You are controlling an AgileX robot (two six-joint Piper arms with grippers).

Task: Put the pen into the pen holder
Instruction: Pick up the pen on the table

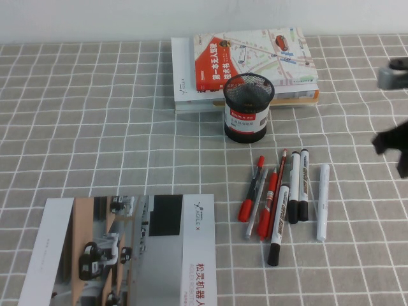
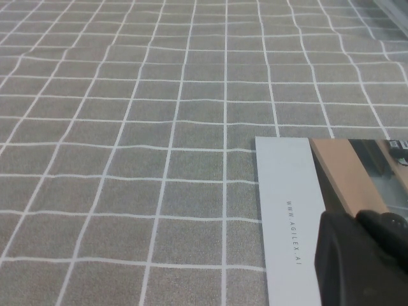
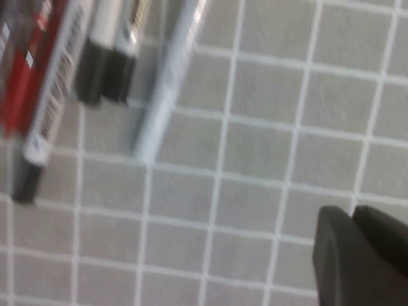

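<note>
Right gripper point(image 1: 392, 146) is seen at the right edge of the high view, raised above the checked tablecloth point(image 1: 115, 127) and only partly inside the picture; whether its fingers are apart or together cannot be told. In the right wrist view only a dark part of it point(image 3: 360, 258) is shown, over bare cloth.

The pen point(image 1: 322, 201) — plain white, slim — is laid flat on the cloth near the gripper, toward the robot's left of it and a little nearer the robot, apart from it and not held. In the right wrist view the pen point(image 3: 167, 80) appears pale and blurred, with cloth between it and the dark gripper part.

Just beside the pen, on its left, two black-capped white markers point(image 1: 299, 186) are laid side by side. Further left a third white marker with a black cap and black print point(image 1: 278, 217) is found, then a cluster of red pens point(image 1: 264, 194) with a grey one among them, all lying roughly parallel.

The pen holder point(image 1: 248, 108) — a round black mesh cup with a white and red label — is stood upright beyond the pens, away from the robot, well apart from the white pen. Behind it, touching or nearly so, a stack of books point(image 1: 248, 60) is placed.

Left gripper point(image 2: 363, 261) is shown only in the left wrist view as a dark shape over a brochure point(image 2: 287, 204); its fingers cannot be judged. That brochure point(image 1: 127, 255) is laid at the near left of the table.
</note>
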